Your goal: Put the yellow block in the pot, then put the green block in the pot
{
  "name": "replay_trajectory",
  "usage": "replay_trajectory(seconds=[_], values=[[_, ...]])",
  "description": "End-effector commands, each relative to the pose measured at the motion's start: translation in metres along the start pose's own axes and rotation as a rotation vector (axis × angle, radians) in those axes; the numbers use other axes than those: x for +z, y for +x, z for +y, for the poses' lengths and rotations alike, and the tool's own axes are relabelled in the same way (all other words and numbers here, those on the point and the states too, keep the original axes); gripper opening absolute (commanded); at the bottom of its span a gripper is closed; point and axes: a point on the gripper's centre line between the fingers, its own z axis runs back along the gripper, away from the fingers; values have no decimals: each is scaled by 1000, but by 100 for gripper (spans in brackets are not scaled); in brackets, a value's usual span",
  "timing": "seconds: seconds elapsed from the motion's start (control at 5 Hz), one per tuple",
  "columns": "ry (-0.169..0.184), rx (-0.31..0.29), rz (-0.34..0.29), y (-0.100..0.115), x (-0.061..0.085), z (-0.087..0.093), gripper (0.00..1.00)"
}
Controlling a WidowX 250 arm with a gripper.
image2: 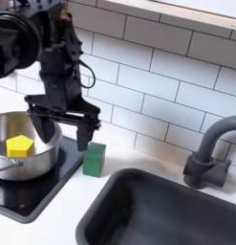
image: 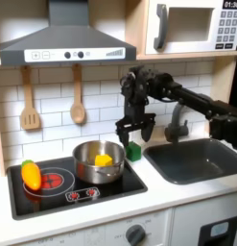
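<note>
Status: yellow block [image: 104,159] sits inside the pot [image: 82,173], resting on the floor, visible in both exterior views. First half looks done.

Green block [image2: 93,159] stands on the desk [image2: 72,215] just right of the stove edge in the second exterior view, between pot and sink [image2: 177,206], touching neither. In the first exterior view it sits just right of the pot, partly behind the tool.

Tool [image2: 63,128] is released, fingers spread, nothing held. It hangs above and slightly left of the green block in the second exterior view, over the gap between pot rim and block. One fingertip [image2: 84,140] hangs just above the block's top far edge; can't tell if it touches.

Handling guess: the green block looks small, rigid and light, with flat faces, probably painted wood or plastic, maybe slightly slick. Best hold is on two opposite vertical faces, centred, jaws coming straight down. Nothing fragile. Main risk is nudging it toward the sink lip or clipping the pot rim.

Hard to read:
- block's upper-left corner is hidden behind the tool in the first exterior view
- pot's left side is cut off in the second exterior view
- how far apart block and stove edge are is unclear
- orange toy vegetable [image: 31,174] sits on the left burner, out of the way
</note>
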Motion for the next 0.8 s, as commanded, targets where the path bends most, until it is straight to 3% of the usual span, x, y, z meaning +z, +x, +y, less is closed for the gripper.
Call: replay_trajectory(seconds=[0.0, 0.6], values=[[18, -7, 28, 3, -25, -13, 100], [43, 32, 52, 9, -48, -14, 100]])
